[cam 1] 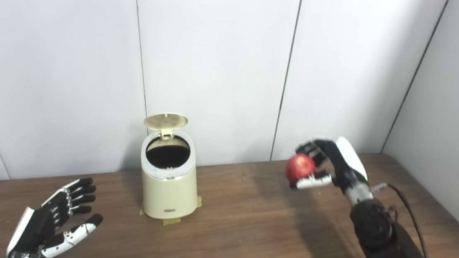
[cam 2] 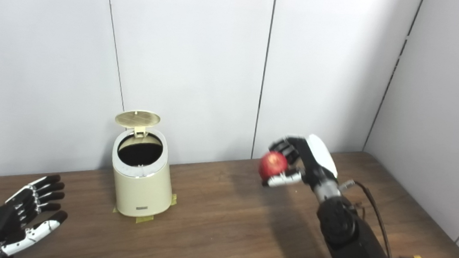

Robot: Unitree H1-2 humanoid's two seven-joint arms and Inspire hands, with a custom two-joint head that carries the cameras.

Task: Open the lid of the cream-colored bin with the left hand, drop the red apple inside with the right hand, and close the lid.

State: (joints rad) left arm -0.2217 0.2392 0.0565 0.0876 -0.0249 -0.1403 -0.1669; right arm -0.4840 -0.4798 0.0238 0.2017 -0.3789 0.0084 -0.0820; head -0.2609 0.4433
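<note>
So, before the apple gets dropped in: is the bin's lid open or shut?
Open. The lid stands tipped back on its hinge behind the cream-colored bin, and the dark round mouth is fully exposed.

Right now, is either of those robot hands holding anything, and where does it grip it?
The right hand holds the round red apple in the air, fingers over its top, thumb beneath. The left hand is open and empty.

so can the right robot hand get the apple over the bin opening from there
Probably yes. The lid stands up at the back, so the bin mouth is uncovered, and only bare table lies between it and the right robot hand holding the apple. The left robot hand sits off to the side.
</note>
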